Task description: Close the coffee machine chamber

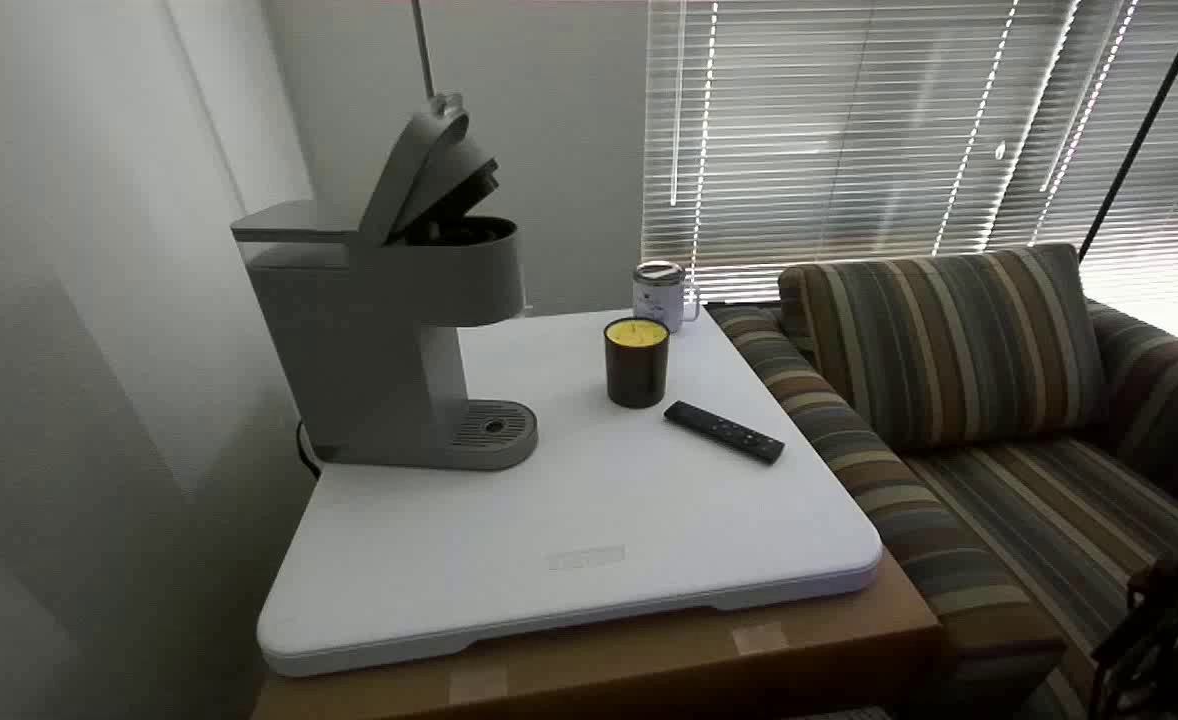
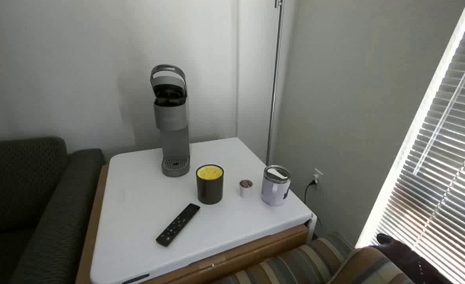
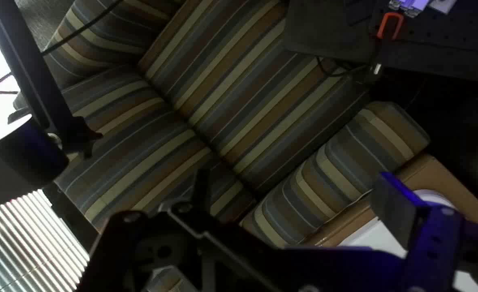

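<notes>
The grey coffee machine stands upright on a white table and also shows in an exterior view. Its chamber is open, with the dark inside of the brew head showing. The hinged lid is tilted up and back, its handle loop at the top. My gripper is open and empty in the wrist view, its two fingers wide apart. It is far from the machine, above the striped couch and the table's edge. The machine does not show in the wrist view.
On the white table stand a dark jar with a yellow top, a mug, a small pod cup and a black remote. A striped couch adjoins the table. A thin pole rises behind it.
</notes>
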Robot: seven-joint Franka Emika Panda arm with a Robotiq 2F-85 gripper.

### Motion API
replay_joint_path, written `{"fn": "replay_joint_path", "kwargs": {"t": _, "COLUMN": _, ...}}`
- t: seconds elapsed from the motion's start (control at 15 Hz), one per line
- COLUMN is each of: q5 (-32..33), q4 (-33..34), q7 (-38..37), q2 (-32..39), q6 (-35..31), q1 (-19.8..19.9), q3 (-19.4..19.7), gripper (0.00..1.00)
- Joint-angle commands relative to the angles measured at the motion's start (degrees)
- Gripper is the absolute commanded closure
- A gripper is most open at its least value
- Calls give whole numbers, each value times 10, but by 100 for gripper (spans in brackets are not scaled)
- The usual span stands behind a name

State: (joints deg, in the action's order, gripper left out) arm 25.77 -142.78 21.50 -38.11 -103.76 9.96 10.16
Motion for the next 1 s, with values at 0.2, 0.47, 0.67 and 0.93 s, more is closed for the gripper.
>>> {"fn": "replay_joint_path", "kwargs": {"t": 0.2, "q5": 4, "q4": 1, "q7": -4, "q2": -1, "q6": 4, "q1": -10, "q3": 7, "gripper": 0}}
{"fn": "replay_joint_path", "kwargs": {"t": 0.47, "q5": 4, "q4": 1, "q7": -4, "q2": -1, "q6": 4, "q1": -10, "q3": 7, "gripper": 0}}
{"fn": "replay_joint_path", "kwargs": {"t": 0.67, "q5": 38, "q4": 19, "q7": -12, "q2": 2, "q6": -13, "q1": 2, "q3": 7, "gripper": 0}}
{"fn": "replay_joint_path", "kwargs": {"t": 0.93, "q5": 46, "q4": 35, "q7": -22, "q2": 21, "q6": -24, "q1": -30, "q3": -15, "gripper": 0}}
